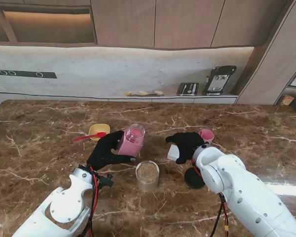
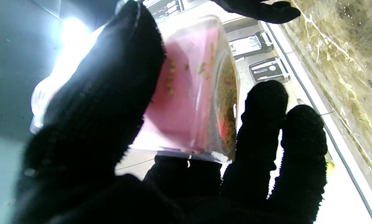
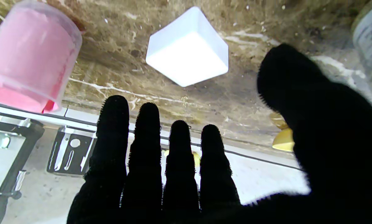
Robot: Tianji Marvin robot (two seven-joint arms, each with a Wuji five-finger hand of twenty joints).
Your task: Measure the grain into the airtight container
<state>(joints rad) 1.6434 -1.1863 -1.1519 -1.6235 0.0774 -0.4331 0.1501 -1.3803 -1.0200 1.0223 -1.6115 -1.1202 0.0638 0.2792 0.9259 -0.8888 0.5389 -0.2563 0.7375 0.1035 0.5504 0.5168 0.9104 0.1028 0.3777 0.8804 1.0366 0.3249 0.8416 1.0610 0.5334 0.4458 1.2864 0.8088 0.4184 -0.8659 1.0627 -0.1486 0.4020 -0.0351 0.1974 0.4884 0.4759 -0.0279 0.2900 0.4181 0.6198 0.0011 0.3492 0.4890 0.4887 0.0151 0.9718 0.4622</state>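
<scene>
Brown marble table (image 1: 49, 148) fills the stand's view, with a pale counter behind it carrying a toaster (image 1: 187, 89) and a coffee machine (image 1: 218, 80) under wooden cabinets.

Near the table's centre the left hand (image 1: 106, 150), black-gloved, grips a clear jar (image 1: 131, 140) with pink inside, held off the table and tilted, its open mouth toward 12 o'clock. The left wrist view shows the thumb (image 2: 111, 87) on one side of the jar (image 2: 192, 90) and the fingers (image 2: 260, 124) wrapped round the other, with a few grains stuck to its inner wall and a band of grain lying along one side.

Just at 5 o'clock from the jar stands a round clear container (image 1: 147, 175), upright and open, filled with brown grain. At 10 o'clock from the jar sits a yellow bowl (image 1: 99, 131) with a red spoon (image 1: 88, 137) resting across its rim.

The right hand (image 1: 186, 143) hovers palm down at 3 o'clock from the jar, fingers spread and holding nothing. In its wrist view the fingers (image 3: 145, 149) are straight and apart over a white cube (image 3: 187, 48) on the table, not touching it. A pink cup (image 1: 206, 135) stands just at 2 o'clock from this hand. A black disc (image 1: 193, 178) lies on the table at 6 o'clock from it, partly hidden by the right arm.
</scene>
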